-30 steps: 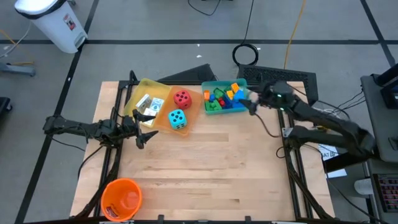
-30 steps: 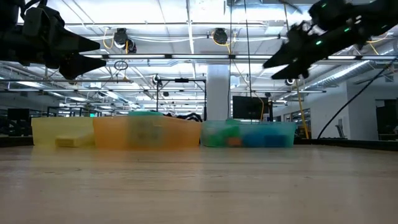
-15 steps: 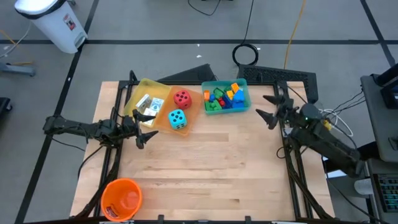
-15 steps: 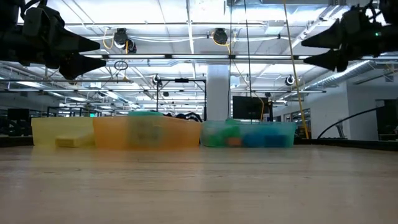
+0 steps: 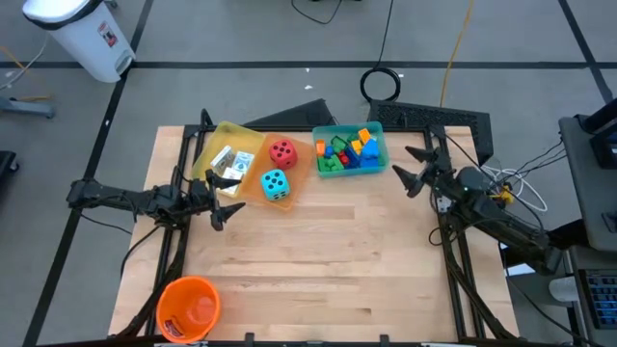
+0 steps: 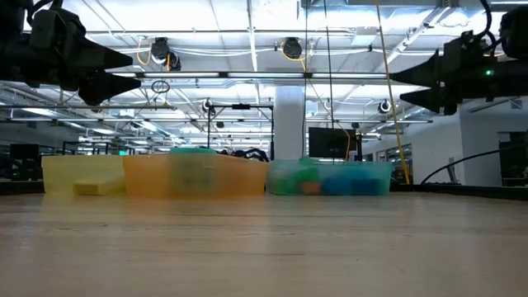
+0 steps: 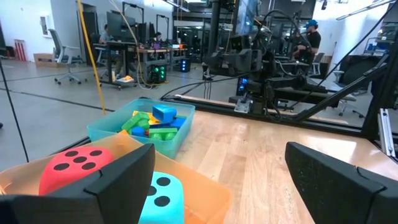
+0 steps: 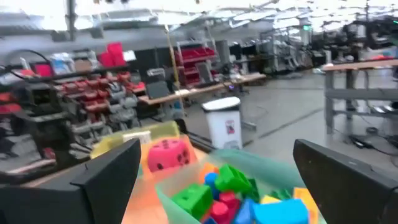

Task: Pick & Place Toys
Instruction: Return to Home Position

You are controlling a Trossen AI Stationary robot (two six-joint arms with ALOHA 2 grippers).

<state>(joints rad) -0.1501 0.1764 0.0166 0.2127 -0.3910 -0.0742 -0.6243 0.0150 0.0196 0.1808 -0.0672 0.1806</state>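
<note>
Three trays stand in a row at the table's far side. The yellow tray (image 5: 228, 154) holds white picture cards (image 5: 234, 162). A red die (image 5: 282, 150) and a cyan die (image 5: 276, 184) sit in the orange tray (image 5: 294, 172). The teal tray (image 5: 349, 151) is filled with coloured bricks (image 8: 233, 193). My left gripper (image 5: 229, 204) hovers open and level at the left edge, just short of the orange tray. My right gripper (image 5: 403, 164) hovers open and level to the right of the teal tray, above the table (image 6: 398, 87).
An orange bucket (image 5: 188, 306) stands at the near left corner. Bare wood fills the table's middle and near half (image 5: 328, 260). A black perforated panel lies beyond the far edge, and a white bin (image 5: 82, 34) stands on the floor.
My right gripper has drawn back from over the teal tray's right end toward the table's right edge and sunk a little. It has tipped from slanting down to level and has stayed open. The toys lie as they did.
</note>
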